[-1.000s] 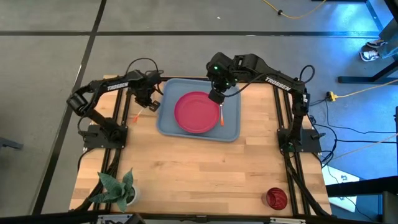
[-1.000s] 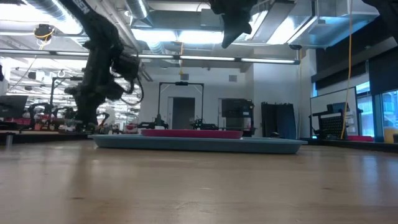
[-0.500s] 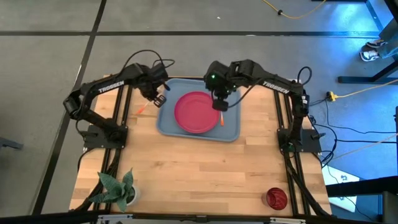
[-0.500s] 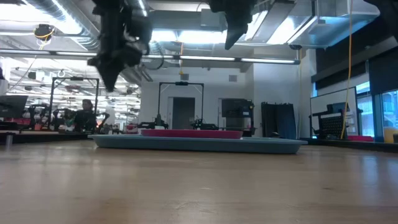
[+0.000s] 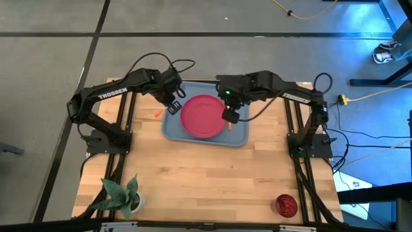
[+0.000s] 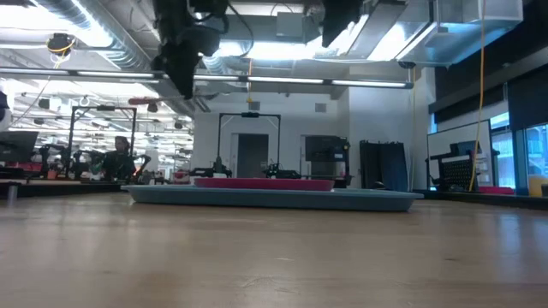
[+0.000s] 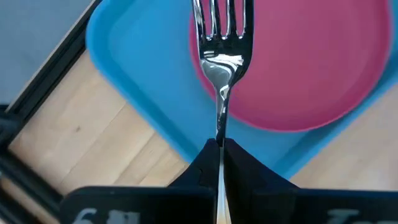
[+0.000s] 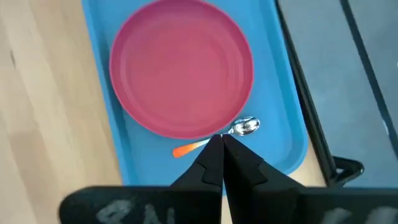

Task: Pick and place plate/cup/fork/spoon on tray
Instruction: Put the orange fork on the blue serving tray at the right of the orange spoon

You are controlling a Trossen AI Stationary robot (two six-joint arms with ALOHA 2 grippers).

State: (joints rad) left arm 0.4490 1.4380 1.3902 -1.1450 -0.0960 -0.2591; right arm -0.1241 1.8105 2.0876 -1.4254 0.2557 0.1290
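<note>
Fork: one fork [image 7: 222, 56] is clamped by its handle in the left end effector [image 7: 219, 155]; its pronged head is seen over the rim of the plate [image 7: 311, 62] in the left wrist view. In the high view only an orange sliver of the handle [image 5: 158, 115] shows beside the left end effector [image 5: 172, 107], above the tray's left edge.
Spoon: one spoon [image 8: 214, 137] lies on the tray [image 8: 289, 134], touching the plate's [image 8: 180, 74] rim, silver bowl and orange handle shown plainly in the right wrist view; in the high view it is a short orange mark [image 5: 230, 126] at the plate's right side.
Plate: one, pinkish-red, lying flat in the middle of the tray [image 5: 172, 129] in the high view [image 5: 203, 116]; in the low view it is only a thin red band [image 6: 261, 182] above the tray's rim [image 6: 274, 197].
Cup: one, dark red [image 5: 285, 205], seen in the high view only, at the near right corner of the bench, well apart from the tray.
Right end effector: raised over the tray's right part [image 5: 232, 115], fingers together on nothing [image 8: 222, 158], high above the spoon.
Bench: light wood [image 5: 206, 180]; one potted plant [image 5: 122, 195] stands at its near left corner.
Room: grey floor with cables in the high view; in the low view a lit workshop hall with a person [image 6: 120, 156] seated far off.
</note>
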